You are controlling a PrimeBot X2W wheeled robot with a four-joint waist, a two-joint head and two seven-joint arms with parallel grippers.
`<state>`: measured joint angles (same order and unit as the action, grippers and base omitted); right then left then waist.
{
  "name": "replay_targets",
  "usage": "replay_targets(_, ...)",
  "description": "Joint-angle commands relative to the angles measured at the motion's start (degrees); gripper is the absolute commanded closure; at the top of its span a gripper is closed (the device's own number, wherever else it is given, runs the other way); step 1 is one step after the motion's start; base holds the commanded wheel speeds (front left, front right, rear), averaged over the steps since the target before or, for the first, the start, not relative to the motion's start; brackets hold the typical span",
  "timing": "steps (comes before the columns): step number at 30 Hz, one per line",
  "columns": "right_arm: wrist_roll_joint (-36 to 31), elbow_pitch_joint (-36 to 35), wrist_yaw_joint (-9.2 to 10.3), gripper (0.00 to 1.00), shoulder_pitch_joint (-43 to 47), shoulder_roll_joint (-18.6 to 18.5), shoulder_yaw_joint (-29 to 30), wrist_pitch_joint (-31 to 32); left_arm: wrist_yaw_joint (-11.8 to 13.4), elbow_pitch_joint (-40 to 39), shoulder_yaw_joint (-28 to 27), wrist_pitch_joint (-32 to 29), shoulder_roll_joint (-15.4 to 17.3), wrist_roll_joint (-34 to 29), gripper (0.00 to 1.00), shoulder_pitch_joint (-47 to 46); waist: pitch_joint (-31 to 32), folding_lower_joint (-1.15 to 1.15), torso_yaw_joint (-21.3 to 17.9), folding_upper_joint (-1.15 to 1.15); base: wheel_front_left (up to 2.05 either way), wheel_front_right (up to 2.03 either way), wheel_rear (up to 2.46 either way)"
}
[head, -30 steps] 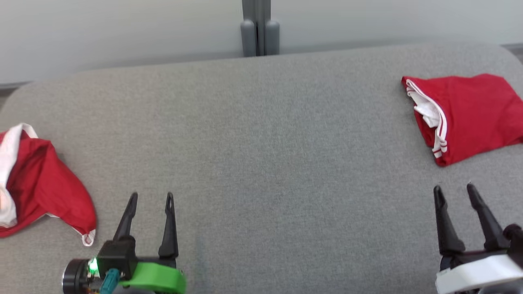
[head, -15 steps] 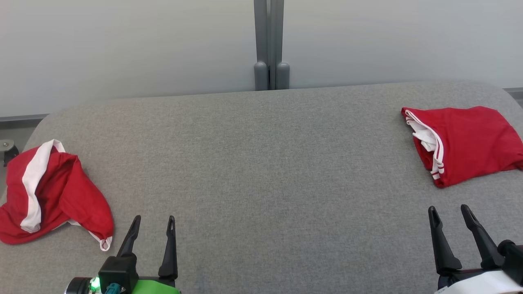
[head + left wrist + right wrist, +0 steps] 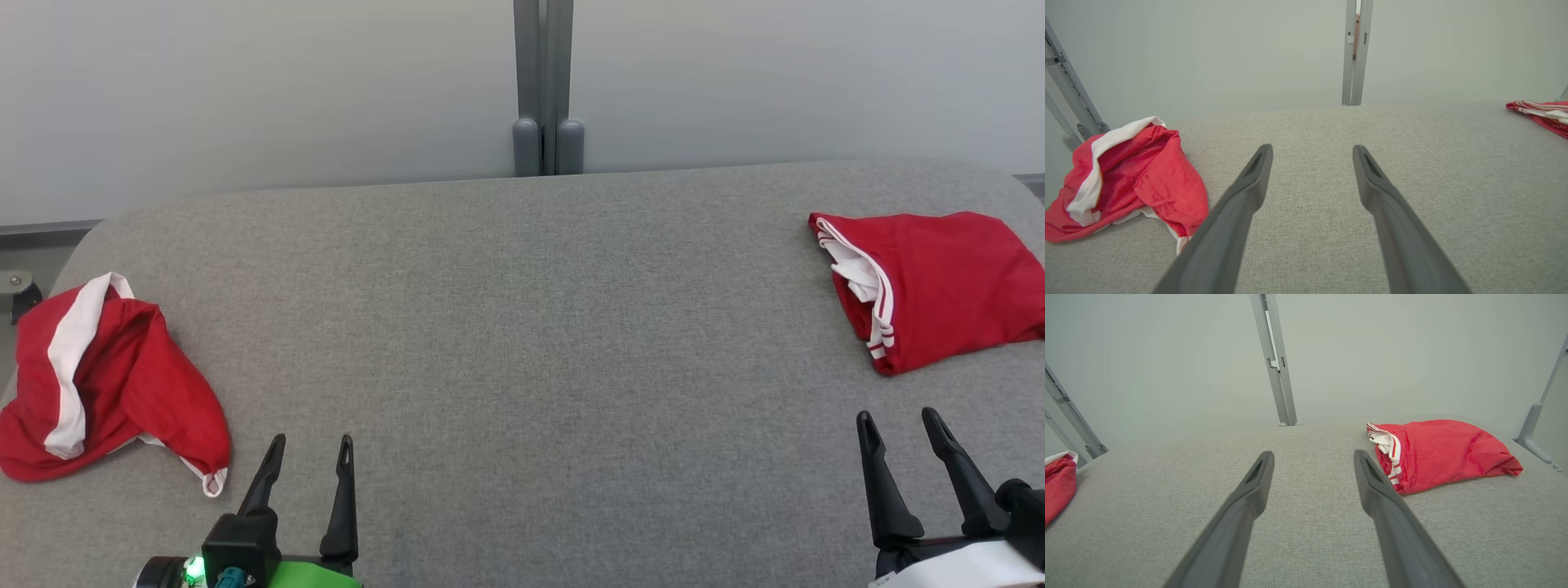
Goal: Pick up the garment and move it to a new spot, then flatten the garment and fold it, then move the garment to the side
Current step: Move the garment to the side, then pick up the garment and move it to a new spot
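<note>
Garment: the crumpled garment (image 3: 106, 384) is a red heap with a white band at 8 o'clock of the head view. It lies just beside the left gripper's tips but does not touch them.
Second piece: the folded garment (image 3: 947, 286), red with white striped trim, lies in a flat packet at 2 o'clock, beyond the right gripper and apart from it.
Left gripper: the left gripper (image 3: 313, 441) is at 7 o'clock, fingers spread wide with nothing between them, above bare grey cloth.
Right gripper: the right gripper (image 3: 896, 415) is at 5 o'clock, fingers likewise apart and empty.
Progress: the folded piece looks finished and set aside. The heap at 8 o'clock looks untouched, so for that one the task seems to be at its start.
Left to do: the pick-up, the carry to a new spot, the flattening, the fold and the move aside all appear still to come.
Edges: the heap sits at the left rim of the table (image 3: 522, 343), near the rounded 10 o'clock corner. I cannot tell whether any cloth hangs over the rim. The folded piece lies close to the right rim at 3 o'clock.
Open room: the whole middle of the table is bare, from 6 o'clock up to the post (image 3: 543, 82) at 12 o'clock. That looks like the natural place to spread the cloth.
Caution: a reach toward 8 o'clock works near the rim, so dragging outward could probably pull the cloth off.
</note>
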<state>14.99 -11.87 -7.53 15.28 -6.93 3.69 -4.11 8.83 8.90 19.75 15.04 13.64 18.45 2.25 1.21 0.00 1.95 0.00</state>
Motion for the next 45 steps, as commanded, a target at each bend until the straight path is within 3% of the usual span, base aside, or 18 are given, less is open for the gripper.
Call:
replay_targets(1,-0.2,-0.4,0.08,0.00,0.5,-0.2,0.2,-0.1,0.2,0.0,-0.1,0.2,0.3,-0.1,0.00,-0.5,-0.1,0.00,0.2,0.00,0.00,0.00,0.00)
replay_targets(7,-0.6,-2.1,0.06,0.00,-0.2,-0.6,-0.1,0.5,0.3,-0.4,-0.3,0.2,-0.3,-0.7,0.00,-2.5,-1.1,0.00,3.3,0.00,0.00,0.00,0.00)
replay_targets(20,0.2,-6.2,0.04,0.00,-3.9,-2.8,-2.8,3.0,-0.4,-1.5,-5.1,0.1,-3.0,-1.9,0.00,-7.1,-5.7,0.00,18.1,0.00,0.00,0.00,0.00)
replay_targets(26,0.4,-6.9,0.04,0.00,-5.1,-4.0,-3.7,3.6,-1.3,-1.3,-7.5,0.1,-4.5,-2.9,0.00,-6.8,-6.7,0.00,22.3,0.00,0.00,0.00,0.00)
replay_targets(32,0.2,-7.3,0.04,0.00,-5.6,-4.3,-3.9,3.9,-2.7,-0.9,-9.3,0.1,-5.9,-3.7,0.00,-6.9,-7.6,0.00,23.9,0.00,0.00,0.00,0.00)
replay_targets(38,0.2,-8.3,0.04,0.00,-7.0,-5.2,-4.3,4.6,-4.3,0.2,-10.1,0.1,-7.4,-4.3,0.00,-8.7,-10.3,0.00,23.0,0.00,0.00,0.00,0.00)
replay_targets(45,0.5,-10.7,0.04,0.00,-10.8,-7.6,-3.4,6.5,-6.2,9.9,-7.0,-0.4,-9.8,-2.4,0.00,-18.1,-17.8,0.00,20.5,0.00,0.00,0.00,0.00)
